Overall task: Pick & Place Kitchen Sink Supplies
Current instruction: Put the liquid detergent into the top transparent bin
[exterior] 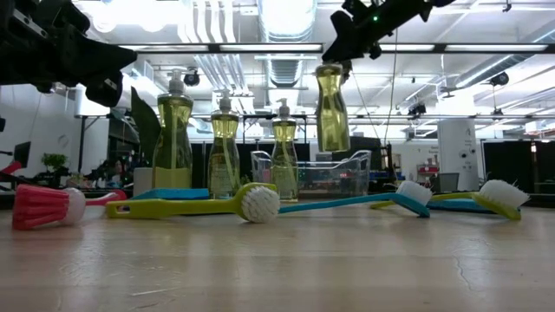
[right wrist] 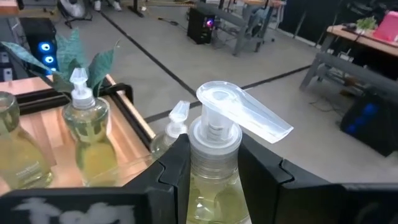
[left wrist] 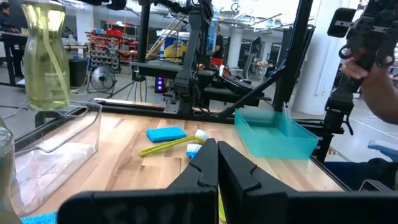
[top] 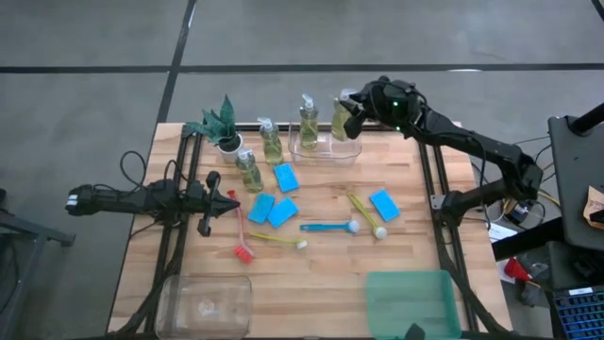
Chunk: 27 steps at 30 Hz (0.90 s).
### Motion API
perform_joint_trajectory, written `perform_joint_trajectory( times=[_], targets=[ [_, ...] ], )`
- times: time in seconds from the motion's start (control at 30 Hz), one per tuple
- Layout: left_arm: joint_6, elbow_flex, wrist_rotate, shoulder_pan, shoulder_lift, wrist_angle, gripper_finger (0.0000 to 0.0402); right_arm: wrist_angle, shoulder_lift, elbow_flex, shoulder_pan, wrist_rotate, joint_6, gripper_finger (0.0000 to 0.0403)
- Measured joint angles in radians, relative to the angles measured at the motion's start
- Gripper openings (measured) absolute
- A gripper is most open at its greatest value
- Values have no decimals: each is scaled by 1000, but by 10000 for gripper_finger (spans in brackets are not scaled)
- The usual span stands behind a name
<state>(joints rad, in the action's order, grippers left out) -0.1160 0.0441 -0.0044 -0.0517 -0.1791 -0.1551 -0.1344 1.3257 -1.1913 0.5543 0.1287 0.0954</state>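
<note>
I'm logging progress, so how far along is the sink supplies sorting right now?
Early on. One soap bottle already stands in the clear bin at the table's far edge. The right gripper holds a second bottle in the air above that bin. Two bottles, four blue sponges and the brushes remain on the table. The left gripper waits, shut, near the sponges.

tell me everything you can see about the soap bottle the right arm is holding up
The small clear pump bottle of yellow-green soap has a clear plastic pump head and a body nearly full of liquid. It hangs upright in the air, clear of the table, above the clear plastic bin at the far edge. The right gripper clamps its neck just under the pump; nothing else touches it.
</note>
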Motion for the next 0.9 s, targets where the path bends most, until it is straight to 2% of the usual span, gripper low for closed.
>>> perform_joint_trajectory(
  times=[0.47,0.67,0.9],
  targets=[
    [0,0,0,0,0,0,0,195,16,135,76,-63,-122,101],
    [0,0,0,0,0,0,0,234,17,203,85,58,-187,101],
    [0,0,0,0,0,0,0,347,23,260,86,53,-194,101]
  ],
)
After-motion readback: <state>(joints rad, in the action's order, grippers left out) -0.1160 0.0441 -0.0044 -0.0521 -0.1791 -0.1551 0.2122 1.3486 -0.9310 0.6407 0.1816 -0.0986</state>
